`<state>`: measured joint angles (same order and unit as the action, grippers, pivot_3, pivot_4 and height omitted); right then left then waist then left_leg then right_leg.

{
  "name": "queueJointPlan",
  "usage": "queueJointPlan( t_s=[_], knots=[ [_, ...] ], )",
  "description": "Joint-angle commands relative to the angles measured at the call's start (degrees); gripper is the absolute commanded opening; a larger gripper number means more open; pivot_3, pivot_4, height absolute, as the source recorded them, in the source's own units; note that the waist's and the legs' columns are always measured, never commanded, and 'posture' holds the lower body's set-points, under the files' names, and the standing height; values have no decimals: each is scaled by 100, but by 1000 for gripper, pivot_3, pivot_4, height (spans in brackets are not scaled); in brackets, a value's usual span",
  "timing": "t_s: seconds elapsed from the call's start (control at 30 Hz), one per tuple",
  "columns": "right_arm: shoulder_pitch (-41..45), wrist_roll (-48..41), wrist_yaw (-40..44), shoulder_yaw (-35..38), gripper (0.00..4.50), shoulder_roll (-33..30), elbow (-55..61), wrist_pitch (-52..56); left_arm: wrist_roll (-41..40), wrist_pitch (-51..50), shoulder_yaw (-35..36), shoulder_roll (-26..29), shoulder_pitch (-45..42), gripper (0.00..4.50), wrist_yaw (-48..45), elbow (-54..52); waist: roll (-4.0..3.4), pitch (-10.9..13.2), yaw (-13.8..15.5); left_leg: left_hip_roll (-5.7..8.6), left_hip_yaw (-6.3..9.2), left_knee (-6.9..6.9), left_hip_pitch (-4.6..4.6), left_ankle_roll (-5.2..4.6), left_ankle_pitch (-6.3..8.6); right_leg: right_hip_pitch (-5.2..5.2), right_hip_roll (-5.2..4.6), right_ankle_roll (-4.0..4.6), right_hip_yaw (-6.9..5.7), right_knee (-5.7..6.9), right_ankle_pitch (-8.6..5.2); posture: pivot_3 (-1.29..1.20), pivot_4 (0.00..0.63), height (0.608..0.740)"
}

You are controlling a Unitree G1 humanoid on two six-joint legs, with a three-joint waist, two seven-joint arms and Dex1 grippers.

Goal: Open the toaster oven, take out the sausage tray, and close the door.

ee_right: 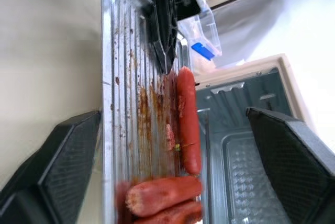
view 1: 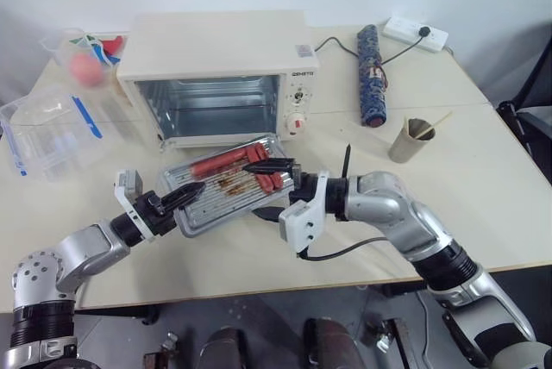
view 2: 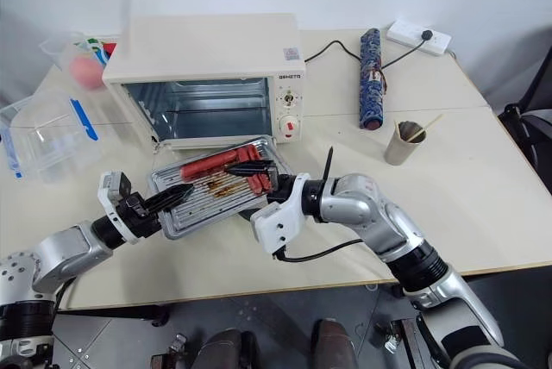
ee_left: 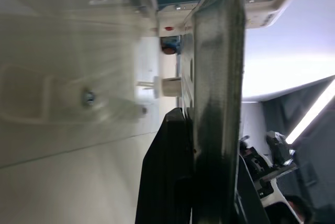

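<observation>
Sausage tray is mid-frame, out in front of the toaster oven. Left gripper is clamped on its left rim; right gripper is spread wide, holding nothing. Thin stiff metal, greasy (sausages can roll): grip rims, keep level.

- cream table, with these on it:
- toaster oven at 11 o'clock
- clear boxes at 9
- rolled cloth, power strip at 1
- paper cup at 3
</observation>
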<state>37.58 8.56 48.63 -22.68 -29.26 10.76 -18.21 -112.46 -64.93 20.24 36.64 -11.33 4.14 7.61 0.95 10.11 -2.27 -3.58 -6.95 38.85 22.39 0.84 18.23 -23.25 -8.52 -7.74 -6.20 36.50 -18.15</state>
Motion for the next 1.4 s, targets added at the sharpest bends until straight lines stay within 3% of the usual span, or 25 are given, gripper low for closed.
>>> queueJointPlan(
  t_s=[0.03, 0.3, 0.4, 0.5, 0.63, 0.87, 1.0, 1.4],
  knots=[
    [72, -1161, 504, 492, 4482, -215, 704, 926, -54, -11, 96, -133, 94, 0, -47, -250, 0, 0, 32, 0, -1, 0, -1, -1, 1, 0, 1, 0, 0, 0, 0, 0, 150, 740],
    [-65, -2960, 1352, 1187, 4482, -1007, 1430, 3194, -54, 29, 395, -356, 313, 0, -11, -586, 0, 0, 87, 0, 1, 13, -1, -15, 8, 18, 0, 1, -2, -11, 0, 0, 150, 740],
    [-188, -3041, 1543, 1309, 4482, -1260, 1281, 3355, -54, 42, 550, -446, 388, 0, 2, -698, 0, 0, 87, 0, 0, 13, -1, -17, 10, 22, 0, 1, -4, -21, 0, 0, 150, 740],
    [-276, -2613, 1672, 1311, 4482, -1418, 548, 2859, -54, 102, 801, -620, 596, 0, 58, -871, 0, 0, 82, 1, -4, 12, -3, -20, 12, 38, 2, 1, -5, -51, 0, 0, 150, 740],
    [-362, -1956, 1686, 1198, 3625, -1424, -579, 1865, -54, 244, 1237, -913, 925, 0, 119, -1142, 0, 0, 70, 1, -14, 12, -9, -27, 16, 46, 2, 1, -3, -61, 0, 0, 150, 740],
    [-297, -1200, 1525, 957, 1285, -1061, -2212, 655, -54, 621, 1745, -1369, 1632, 0, 372, -1683, -3, 3, 68, -1, -14, 14, -14, -27, 16, 51, 2, 1, -3, -62, 0, 0, 150, 740],
    [-278, -1072, 1376, 815, 33, -504, -2885, 215, -54, 977, 2050, -1668, 1968, 0, 419, -2196, -1, 1, 67, -2, -12, 19, -14, -27, 16, 58, 2, 1, -3, -64, 0, 0, 150, 740],
    [258, -777, 1220, 600, 33, 620, -4298, -530, -54, 2017, 2684, -2262, 3188, 0, 453, -3638, -3, 2, 54, -5, -6, 19, -15, -23, 19, 61, 4, 4, -3, -67, -2, 0, 150, 740]
  ],
)
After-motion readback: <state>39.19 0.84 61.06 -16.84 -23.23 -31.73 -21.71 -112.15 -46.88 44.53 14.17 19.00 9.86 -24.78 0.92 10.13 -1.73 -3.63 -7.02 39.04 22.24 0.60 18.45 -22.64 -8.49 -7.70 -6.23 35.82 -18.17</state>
